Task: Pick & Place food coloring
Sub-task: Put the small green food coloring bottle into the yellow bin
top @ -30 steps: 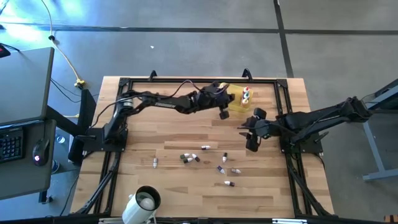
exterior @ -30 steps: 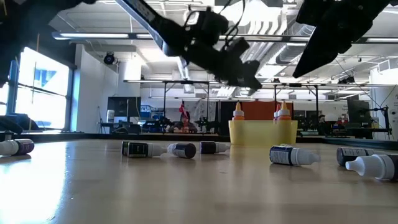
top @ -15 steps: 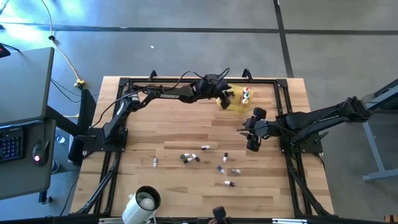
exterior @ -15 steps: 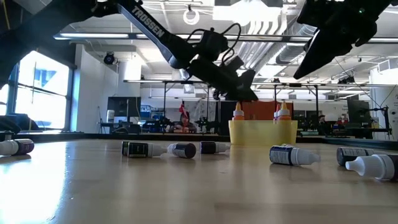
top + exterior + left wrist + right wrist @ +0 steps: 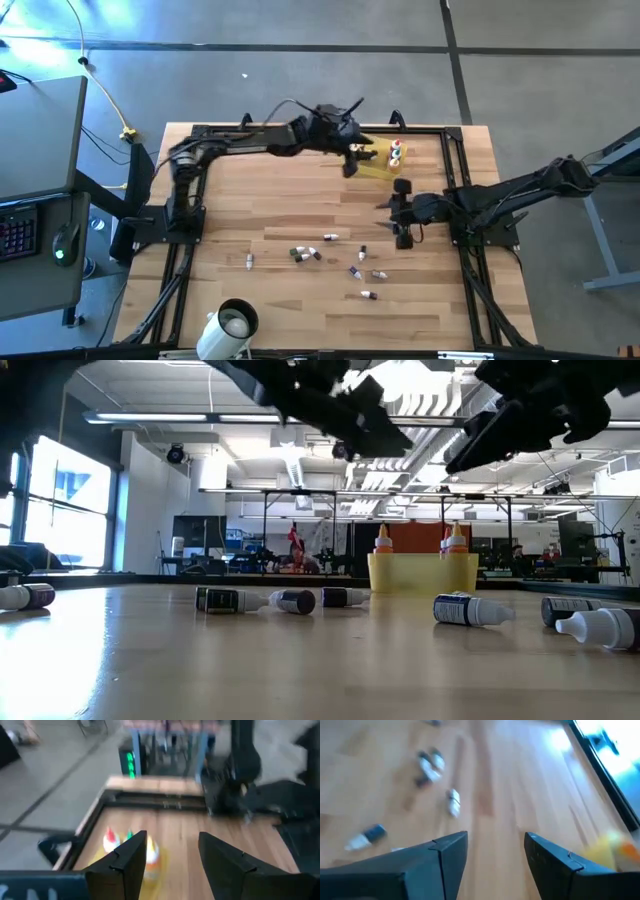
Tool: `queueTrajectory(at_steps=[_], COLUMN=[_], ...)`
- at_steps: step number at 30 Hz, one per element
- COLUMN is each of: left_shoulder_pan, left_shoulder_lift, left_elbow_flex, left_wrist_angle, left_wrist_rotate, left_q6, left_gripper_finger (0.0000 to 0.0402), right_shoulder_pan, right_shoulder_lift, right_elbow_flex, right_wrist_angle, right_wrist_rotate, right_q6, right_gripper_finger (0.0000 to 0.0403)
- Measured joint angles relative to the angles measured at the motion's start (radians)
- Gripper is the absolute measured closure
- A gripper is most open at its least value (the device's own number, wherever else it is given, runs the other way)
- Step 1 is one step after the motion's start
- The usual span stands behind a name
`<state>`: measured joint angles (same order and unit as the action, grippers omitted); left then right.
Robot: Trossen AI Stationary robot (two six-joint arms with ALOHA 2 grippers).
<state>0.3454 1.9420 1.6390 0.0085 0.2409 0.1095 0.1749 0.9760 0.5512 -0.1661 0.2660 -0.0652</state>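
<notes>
Wooden counter (image 5: 270, 215), high view: left end effector (image 5: 350, 160) beside yellow tray (image 5: 378, 165), empty; food coloring (image 5: 318, 254) scattered mid-counter, several bottles in tray.
Low view: bottles lie flat.
Left wrist view: fingers (image 5: 131, 855) parted, nothing between.
Right wrist view: right end effector (image 5: 492, 851) wide above bottles. Judged: drop-off step; next, descend, grasp one.

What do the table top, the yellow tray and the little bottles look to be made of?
Table top: wood, butcher-block style; visible strips and grain, with a smooth sheen in the low view.
Yellow tray: probably plastic; it looks translucent and evenly coloured, with thin walls.
Bottles: likely plastic droppers with dark labels and pale caps; glass cannot be ruled out.
</notes>
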Motion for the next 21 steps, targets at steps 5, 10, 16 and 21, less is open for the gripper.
queueTrajectory(at_steps=[5, 10, 16, 21], left_shoulder_pan=[0.001, 0.001, 0.001, 0.001], left_shoulder_lift=[-0.186, -0.31, -0.394, -0.397], left_elbow_flex=[-0.001, -0.002, -0.002, -0.002], left_wrist_angle=[-0.298, -0.557, -0.726, -0.734], left_wrist_rotate=[-0.015, -0.07, -0.071, -0.073], left_q6=[0.093, 0.085, 0.074, 0.093], left_gripper_finger=[0.0225, 0.0224, 0.0224, 0.0224], right_shoulder_pan=[-0.032, -0.099, -0.158, -0.171], right_shoulder_lift=[0.028, 0.157, 0.376, 0.523], right_elbow_flex=[-0.094, -0.124, -0.097, -0.072], right_wrist_angle=[0.236, 0.36, 0.424, 0.479], right_wrist_rotate=[-0.231, -0.405, -0.598, -0.678], right_q6=[-0.119, -0.134, -0.147, -0.208], right_gripper_finger=[0.0213, 0.0213, 0.0213, 0.0213])
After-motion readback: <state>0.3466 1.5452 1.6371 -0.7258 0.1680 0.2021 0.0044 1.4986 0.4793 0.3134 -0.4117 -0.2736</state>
